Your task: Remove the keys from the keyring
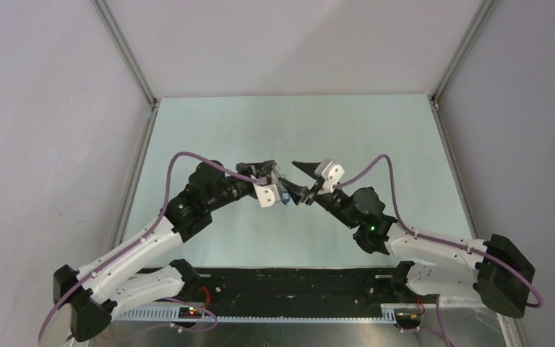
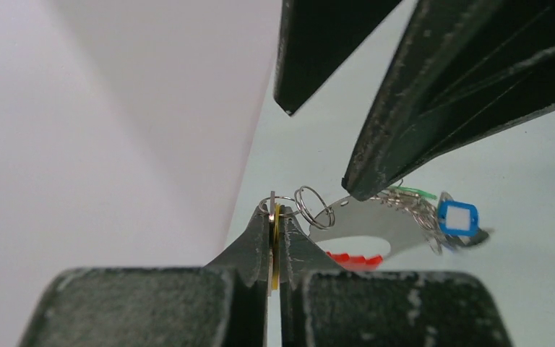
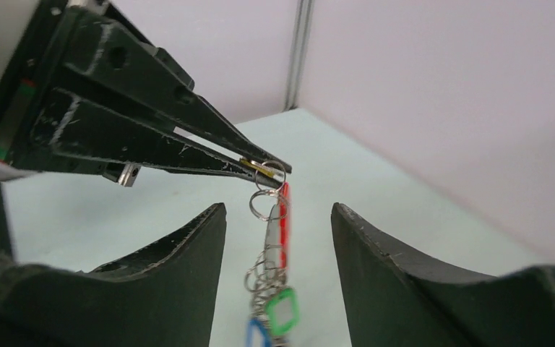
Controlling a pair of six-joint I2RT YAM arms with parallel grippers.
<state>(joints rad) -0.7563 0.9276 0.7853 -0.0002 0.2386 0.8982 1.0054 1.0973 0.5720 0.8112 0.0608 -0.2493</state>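
- Left gripper (image 3: 278, 168) clamps a thin brass piece (image 2: 276, 246) at the bunch's top, so the keyring (image 3: 283, 213) dangles free just below its tips.
- Right gripper (image 3: 278, 207) gapes wide, straddling the hanging keys (image 3: 282, 309); lining up a pinch, I'd judge.

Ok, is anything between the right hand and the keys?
Nothing visible. The right hand is open, fingers either side of the keyring, which hangs by a thin brass piece pinched in the left hand, keys at its lower end.
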